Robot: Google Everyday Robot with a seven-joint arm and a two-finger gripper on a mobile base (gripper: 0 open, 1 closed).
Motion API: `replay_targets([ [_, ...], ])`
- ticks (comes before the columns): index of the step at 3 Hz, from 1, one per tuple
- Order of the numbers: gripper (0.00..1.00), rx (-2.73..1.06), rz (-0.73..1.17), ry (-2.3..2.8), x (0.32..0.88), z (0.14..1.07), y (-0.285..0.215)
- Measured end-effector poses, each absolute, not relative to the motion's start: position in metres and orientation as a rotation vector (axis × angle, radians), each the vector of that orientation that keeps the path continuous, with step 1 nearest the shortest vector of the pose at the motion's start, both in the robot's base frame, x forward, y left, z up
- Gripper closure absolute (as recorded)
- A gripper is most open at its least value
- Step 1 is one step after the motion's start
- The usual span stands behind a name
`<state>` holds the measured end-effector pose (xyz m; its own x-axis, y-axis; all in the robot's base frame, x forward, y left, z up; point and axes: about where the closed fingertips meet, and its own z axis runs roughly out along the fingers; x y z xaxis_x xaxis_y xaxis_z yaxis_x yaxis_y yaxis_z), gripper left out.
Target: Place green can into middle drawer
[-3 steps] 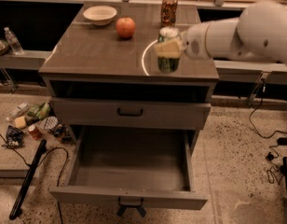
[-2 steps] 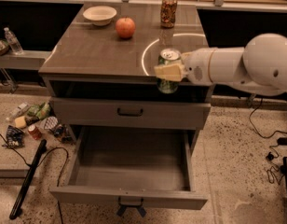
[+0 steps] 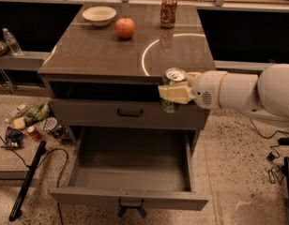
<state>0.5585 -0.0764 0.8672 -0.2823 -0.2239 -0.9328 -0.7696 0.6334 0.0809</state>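
Note:
The green can [image 3: 171, 78], with a silver lid and mottled green body, is held upright in my gripper [image 3: 174, 93], in front of the cabinet's front edge and above the right part of the open middle drawer [image 3: 130, 198]. The gripper's cream fingers [image 3: 175, 95] are shut around the can's middle. The white arm [image 3: 247, 93] reaches in from the right. The middle drawer is pulled out wide, its deep grey interior empty, and its dark handle [image 3: 131, 207] hangs below the front panel.
On the cabinet top [image 3: 102, 55] stand a white bowl [image 3: 99, 15], a red apple [image 3: 125, 27] and a taller orange-brown can [image 3: 169, 11]. A closed drawer front with a black bar handle [image 3: 130, 112] sits above. Litter [image 3: 34, 125] and a dark pole [image 3: 27, 182] lie on the floor at left.
My gripper has carried the green can forward off the cabinet top and lower, to in front of the cabinet's front edge above the open drawer. The drawer has not moved.

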Motion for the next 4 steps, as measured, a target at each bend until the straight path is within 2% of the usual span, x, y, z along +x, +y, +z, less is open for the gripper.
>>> replay_targets([
  [1,1.0,-0.771,0.69,1.825,0.552,0.848,-0.068],
  [3,1.0,-0.723,0.752,1.807,0.526,0.719,-0.03],
  [4,1.0,-0.698,0.719,1.855,0.535,0.647,-0.013],
])
